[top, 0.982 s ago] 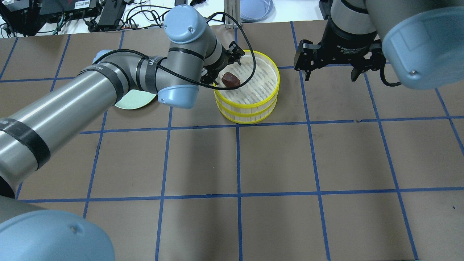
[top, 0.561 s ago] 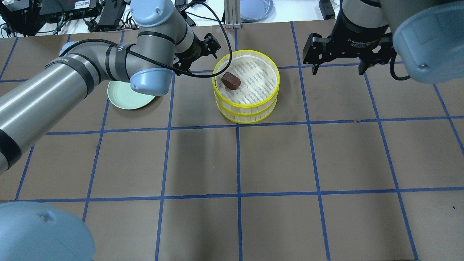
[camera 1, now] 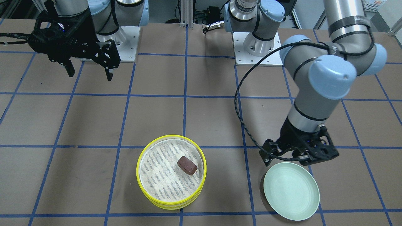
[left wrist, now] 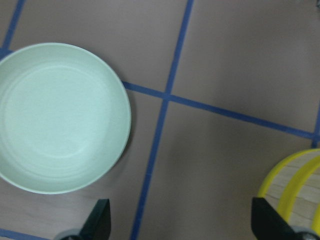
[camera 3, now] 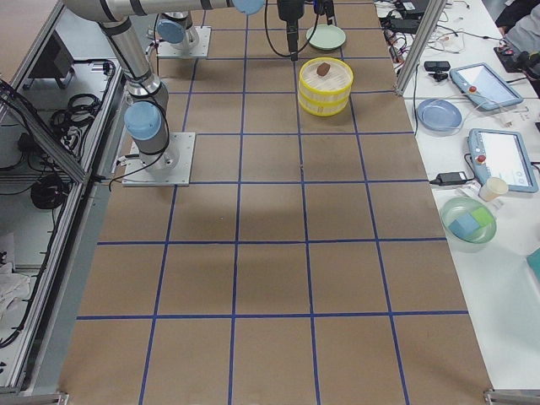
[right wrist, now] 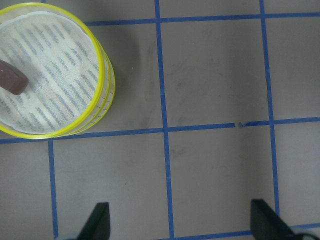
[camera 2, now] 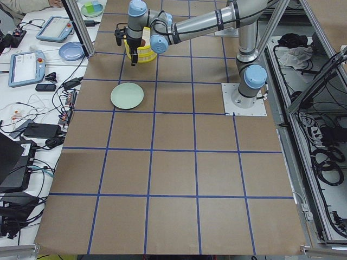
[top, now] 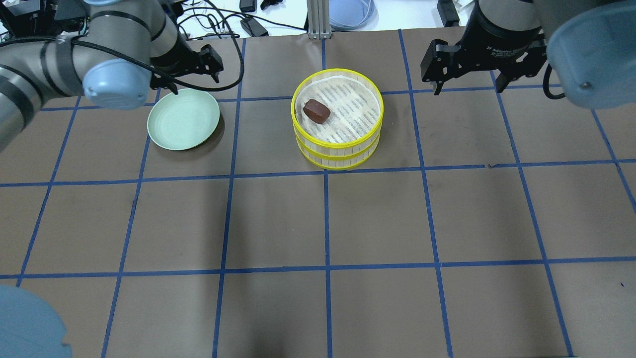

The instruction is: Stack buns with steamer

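The two steamer trays (top: 339, 150) stand stacked at the table's far middle. The dark reddish-brown bun (top: 316, 110) lies on the top tray's liner, toward its left side. It also shows in the front view (camera 1: 187, 165) and the right wrist view (right wrist: 11, 80). The cream-white bun is hidden. My left gripper (top: 196, 82) is open and empty, above the far edge of the pale green plate (top: 183, 119), well left of the trays. My right gripper (top: 467, 87) is open and empty, raised to the right of the trays.
The plate (camera 1: 292, 191) is bare. In the left wrist view the plate (left wrist: 55, 115) is at the left and a steamer rim (left wrist: 295, 170) at the right edge. Cables and devices lie beyond the table's far edge.
My left gripper has drawn out of the top tray and moved left to above the plate, leaving the brown bun in the tray. My right gripper has shifted slightly back and right.
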Controlling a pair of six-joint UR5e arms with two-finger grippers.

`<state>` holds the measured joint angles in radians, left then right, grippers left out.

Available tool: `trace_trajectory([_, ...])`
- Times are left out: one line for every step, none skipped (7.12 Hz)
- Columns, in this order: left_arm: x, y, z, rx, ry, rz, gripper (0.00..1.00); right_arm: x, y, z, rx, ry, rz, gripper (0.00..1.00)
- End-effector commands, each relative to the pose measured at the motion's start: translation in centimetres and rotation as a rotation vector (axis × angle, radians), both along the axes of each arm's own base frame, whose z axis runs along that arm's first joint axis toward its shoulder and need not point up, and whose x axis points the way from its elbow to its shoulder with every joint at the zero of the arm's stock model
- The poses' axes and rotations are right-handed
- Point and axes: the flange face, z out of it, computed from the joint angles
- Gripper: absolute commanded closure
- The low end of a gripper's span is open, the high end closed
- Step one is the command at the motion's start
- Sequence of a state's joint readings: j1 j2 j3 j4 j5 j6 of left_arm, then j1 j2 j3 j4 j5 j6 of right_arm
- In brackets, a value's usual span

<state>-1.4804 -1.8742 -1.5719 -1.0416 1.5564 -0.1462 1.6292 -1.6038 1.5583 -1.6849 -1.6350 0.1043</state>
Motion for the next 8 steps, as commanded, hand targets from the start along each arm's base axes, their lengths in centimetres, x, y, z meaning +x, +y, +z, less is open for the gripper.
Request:
trace_trajectory([5.0,2.3,3.9,0.072,-0.006,0.034,0.00,-0.4,-0.1,0.6,-0.016,-0.051,0.021,0.01])
trace_trajectory([5.0,3.8,6.3,0.108,-0.012,0.029,0.00,-0.4,-0.1,0.7,-0.025,-0.048,0.024,0.01])
trace_trajectory([5.7,5.3,8.3,0.132,-0.091,-0.051,0.00,-0.6,-0.2,0.6,-0.023,-0.037,0.025,0.00])
trace_trajectory([5.9,6.8,9.8,0.146,-0.115,-0.071,0.00,-0.6,-0.1,0.5,-0.014,-0.032,0.024,0.00])
trace_trajectory([5.7,7.7,10.6,0.141,-0.122,-0.072,0.00,-0.6,-0.2,0.4,-0.009,-0.032,0.024,0.00])
trace_trajectory([5.8,7.7,10.5,0.138,-0.112,-0.078,0.00,-0.6,-0.1,0.4,-0.010,-0.032,0.024,0.00])
trace_trajectory([5.4,7.8,10.6,0.127,-0.089,-0.073,0.00,-0.6,-0.2,0.3,-0.009,-0.032,0.024,0.00])
trace_trajectory([5.5,7.8,10.4,0.132,-0.084,-0.070,0.00,-0.6,-0.1,0.2,-0.007,-0.032,0.024,0.00])
